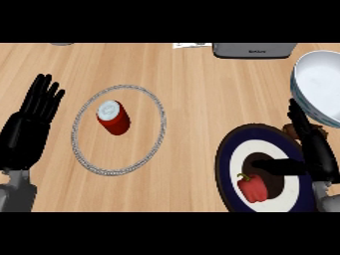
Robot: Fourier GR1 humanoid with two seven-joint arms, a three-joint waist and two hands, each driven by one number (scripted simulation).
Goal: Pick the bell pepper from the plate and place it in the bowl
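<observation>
Pepper [252, 188] lay on plate [228, 149], just below right hand's [316, 149] thumb, hand open, holding nothing; bowl [327, 89] above hand stood bare inside.

Bell pepper [253, 188] on plate [228, 169], bowl [331, 89] behind.

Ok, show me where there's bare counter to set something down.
Bare wood lies between the ring around the can and the plate, and along the far counter. It is crowded at right: right hand, pepper, plate and bowl sit close together.
</observation>
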